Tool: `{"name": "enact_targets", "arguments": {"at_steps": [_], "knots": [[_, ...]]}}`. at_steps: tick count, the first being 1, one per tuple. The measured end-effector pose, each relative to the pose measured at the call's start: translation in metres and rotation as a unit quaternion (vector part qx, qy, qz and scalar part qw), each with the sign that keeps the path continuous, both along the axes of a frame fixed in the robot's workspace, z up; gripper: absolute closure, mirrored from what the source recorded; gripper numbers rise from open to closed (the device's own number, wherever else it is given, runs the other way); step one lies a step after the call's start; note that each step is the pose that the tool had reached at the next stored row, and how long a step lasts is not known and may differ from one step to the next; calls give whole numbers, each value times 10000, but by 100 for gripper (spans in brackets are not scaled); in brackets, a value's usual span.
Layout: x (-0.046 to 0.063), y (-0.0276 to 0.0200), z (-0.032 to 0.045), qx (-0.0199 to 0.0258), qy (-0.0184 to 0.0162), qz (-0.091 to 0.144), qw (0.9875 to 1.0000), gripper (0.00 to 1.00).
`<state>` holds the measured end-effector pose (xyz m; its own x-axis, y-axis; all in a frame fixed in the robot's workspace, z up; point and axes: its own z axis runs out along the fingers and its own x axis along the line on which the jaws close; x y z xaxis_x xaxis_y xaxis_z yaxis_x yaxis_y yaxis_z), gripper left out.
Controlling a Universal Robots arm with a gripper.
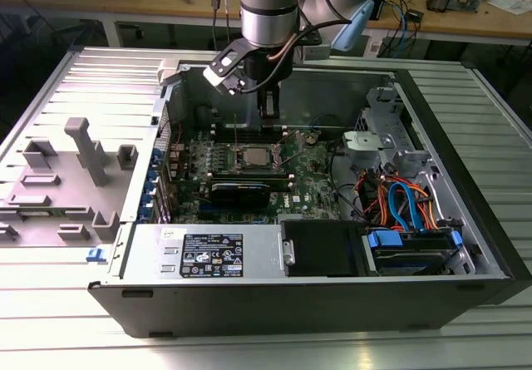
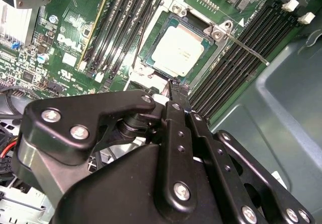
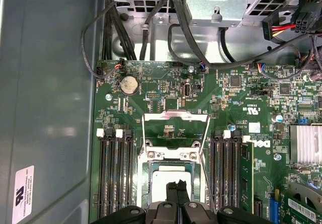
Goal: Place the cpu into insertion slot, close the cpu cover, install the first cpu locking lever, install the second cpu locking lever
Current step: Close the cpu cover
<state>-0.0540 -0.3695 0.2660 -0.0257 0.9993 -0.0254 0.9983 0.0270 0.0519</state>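
One arm reaches down into an open computer case (image 1: 316,303) that lies on its side on a ribbed metal table (image 1: 249,349), and its pincer (image 1: 268,116) hangs above the green circuit board (image 1: 312,175), over the back edge of the socket (image 1: 252,159). In both wrist views the pincer (image 3: 176,188) (image 2: 174,89) has its two black fingers pressed together with no gap between them, and nothing is held. The chip (image 3: 160,181) (image 2: 178,50) is a pale silver square that lies flat inside the socket (image 3: 146,168) (image 2: 162,32), and the closed fingertips are just over one edge of it; whether they touch it cannot be told. The cover (image 3: 176,116) is not down on the chip. In the first wrist view it is swung open to the far side of the socket, and the board shows through its square window. In the second wrist view a thin metal lever (image 2: 246,48) runs out from one corner of the socket across the long black memory slots (image 2: 236,70), which flank the socket on both sides. A round coin battery (image 3: 128,84) sits on the board beyond the open cover. On the exterior view's left a grey plastic fixture (image 1: 83,150) stands on the table, right beside the case.
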Motion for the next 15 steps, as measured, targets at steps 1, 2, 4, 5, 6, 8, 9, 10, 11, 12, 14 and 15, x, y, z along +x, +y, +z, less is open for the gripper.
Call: {"name": "enact_targets", "arguments": {"at_steps": [1,2,4,5,6,8,9,10,11,12,14,15], "knots": [[0,0,3,0,0,0,10000,89],[0,0,7,-1,1,0,10000,89],[0,0,27,-1,0,0,10000,89],[0,0,47,-1,0,0,10000,89],[0,-1,62,-1,0,0,10000,89],[0,0,108,-1,0,0,10000,89],[0,0,125,-1,-1,0,10000,89],[0,0,144,-1,-1,0,10000,89],[0,0,152,-1,-1,0,10000,89],[0,0,152,-1,-1,0,10000,89],[0,0,152,0,-2,0,10000,89],[0,0,153,-1,-1,0,10000,89]]}}
